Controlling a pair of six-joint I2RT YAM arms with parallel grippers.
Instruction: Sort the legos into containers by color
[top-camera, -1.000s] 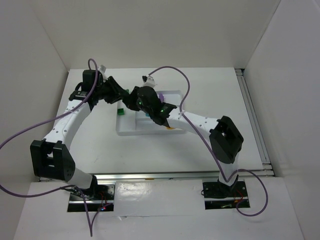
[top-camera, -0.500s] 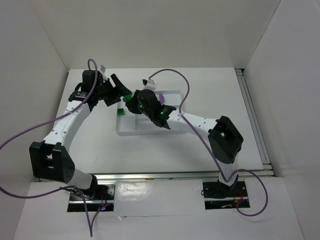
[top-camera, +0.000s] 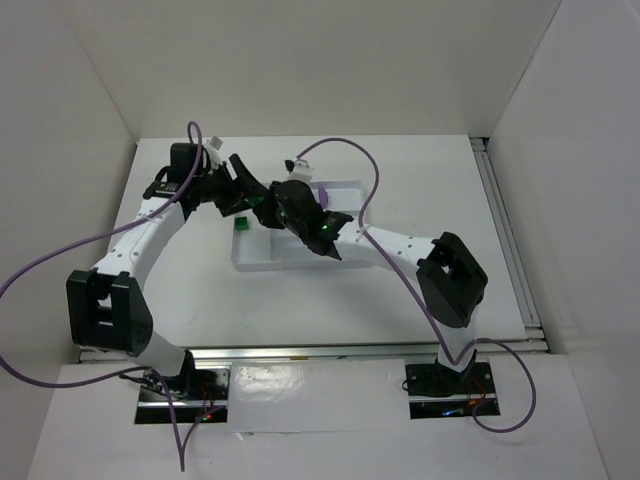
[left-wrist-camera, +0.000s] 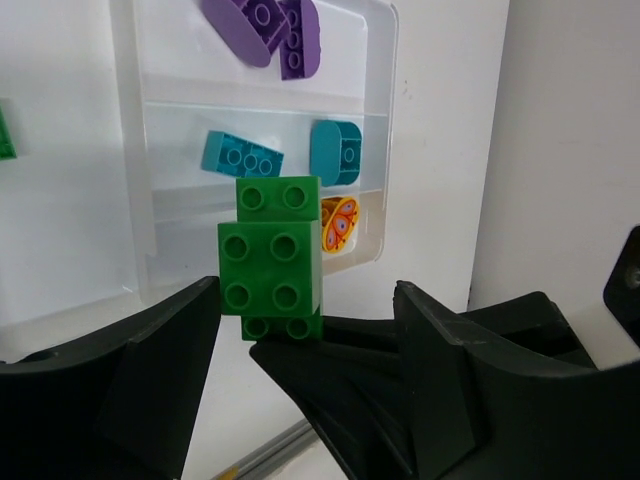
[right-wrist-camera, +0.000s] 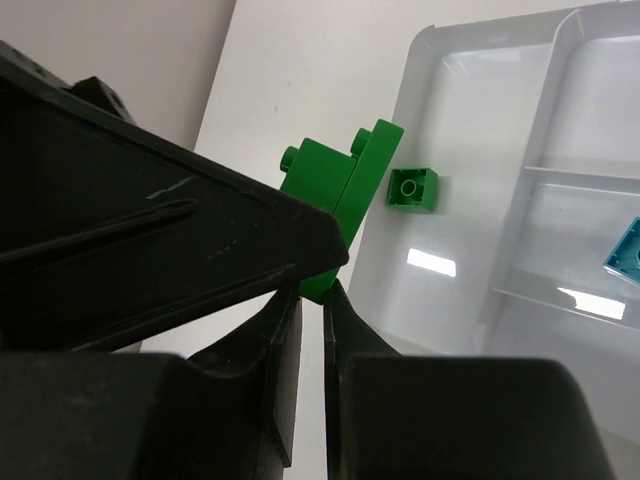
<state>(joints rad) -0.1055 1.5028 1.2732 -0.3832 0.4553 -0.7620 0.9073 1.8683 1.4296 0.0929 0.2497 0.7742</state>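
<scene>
Top view, left to right. The left arm (top-camera: 150, 235) reaches toward the upper left of centre. The left jaws stand wide open and hold nothing, one on each side of a green stack (left-wrist-camera: 272, 255) without touching it. Just below them a single green brick (top-camera: 241, 222) lies at the left end of the white tray (top-camera: 290, 268), apparently inside its wide section. The right arm (top-camera: 390, 245) crosses the tray from the lower right. The right jaws are closed on the lower end of the green stack, which hangs in the air by the tray's left rim, at the centre of the left wrist view. The tray sits mid-table (top-camera: 300, 320).

Risks, as judged:
- The stack is pinched at one end only, by the tips, so a quick swing may pivot or slip it.
- It looks like two bricks pressed together, and the free one could snap off.
- The open left jaws sit close on both sides and could clip it if the right arm moves off first.
- An off-line release could land it on a divider or among another colour.

Count:
- Two green items: one stack held, one brick lying.
- Two purple pieces (left-wrist-camera: 265, 25) in the top section of the left wrist view.
- Two teal pieces (left-wrist-camera: 243, 155) in the middle section.
- One yellow-and-red piece (left-wrist-camera: 340, 222) in the bottom section.
- One tray.
- Two arms.
</scene>
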